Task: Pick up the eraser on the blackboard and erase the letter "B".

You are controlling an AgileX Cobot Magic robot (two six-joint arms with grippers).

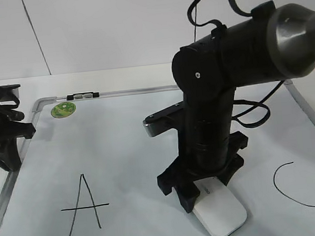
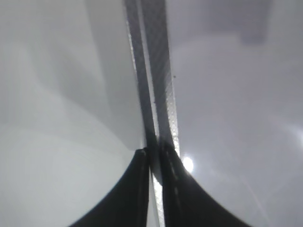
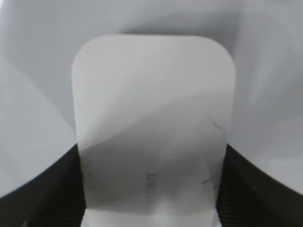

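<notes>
The white eraser [image 1: 222, 213] lies flat on the blackboard [image 1: 126, 138], between the letters "A" [image 1: 83, 209] and "C" [image 1: 289, 186]. My right gripper [image 1: 201, 196] is shut on the eraser's far end. In the right wrist view the eraser [image 3: 151, 94] fills the frame, with the right gripper's [image 3: 151, 161] black fingers pressed on both its sides. No letter "B" shows; the board between "A" and "C" is covered by the arm and the eraser. My left gripper [image 1: 8, 157] rests at the board's left edge. In the left wrist view the left gripper [image 2: 154, 153] is shut and empty over the grey frame [image 2: 158, 71].
A round green magnet [image 1: 63, 110] sits at the board's far left corner, next to a small clip [image 1: 81, 95] on the top frame. The board lies on a white table [image 1: 120, 77]. The right arm's cable loops above the board.
</notes>
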